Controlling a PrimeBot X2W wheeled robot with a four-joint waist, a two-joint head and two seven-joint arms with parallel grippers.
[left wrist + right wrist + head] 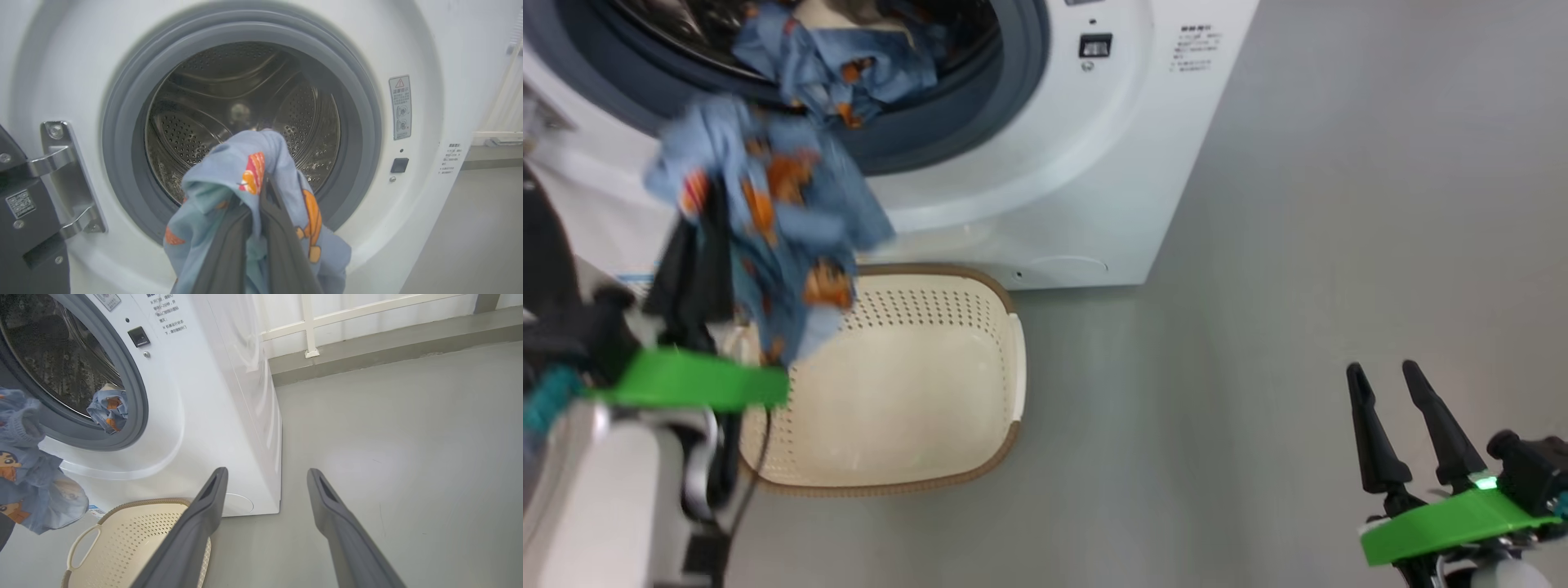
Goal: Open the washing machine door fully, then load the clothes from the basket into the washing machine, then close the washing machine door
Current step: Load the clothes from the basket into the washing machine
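In front of the washing machine (pixel 1045 188), the left pincer (pixel 254 196) is clenching one of the clothes (pixel 784 229), the blue fabric draping over both fingers and hanging in loose tails above the basket (pixel 931 266), which is looking empty. Another garment (pixel 841 57) is already lying in the mouth of the drum (pixel 245 94), spilling onto the grey gasket (pixel 359 122). The opening is lying straight ahead along the pincer's fingers, so the coming move is looking like a plain forward push. The hanging tails are dangling lower than the gasket's bottom lip (the likeliest snag), so they probably need lifting over it. The washing machine door (pixel 24 228) is standing swung away on its hinge (pixel 61 163) at the left, leaving the approach free. The right pincer (pixel 1383 371) is resting released and holding nothing, well apart over bare floor (pixel 1258 367). The left arm is clearly the nearer one.
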